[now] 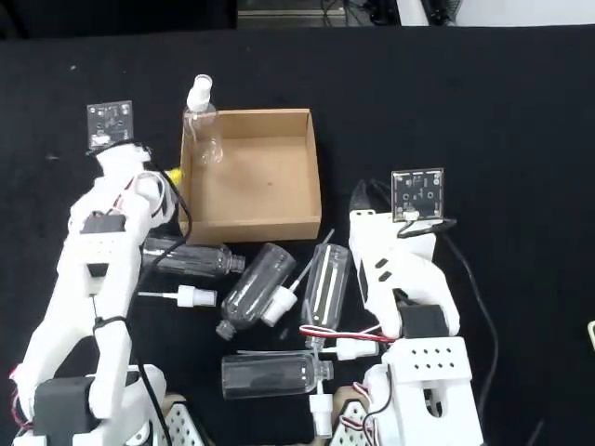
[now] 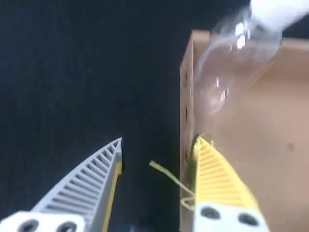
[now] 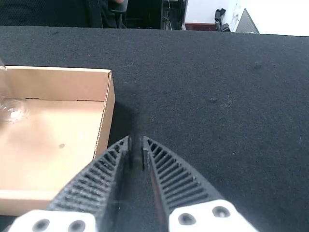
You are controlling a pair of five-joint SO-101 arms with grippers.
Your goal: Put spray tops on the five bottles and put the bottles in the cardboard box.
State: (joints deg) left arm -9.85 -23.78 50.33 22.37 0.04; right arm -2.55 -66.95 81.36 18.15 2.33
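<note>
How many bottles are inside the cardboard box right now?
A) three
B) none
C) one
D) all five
C: a single bottle with its spray top on stands in a corner of the cardboard box, while four uncapped bottles lie on the table outside it.

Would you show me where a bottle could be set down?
Most of the cardboard box floor, beside the capped bottle at its far left corner, and the table right of the box. Lying bottles and loose spray tops crowd the gap between the arms.
</note>
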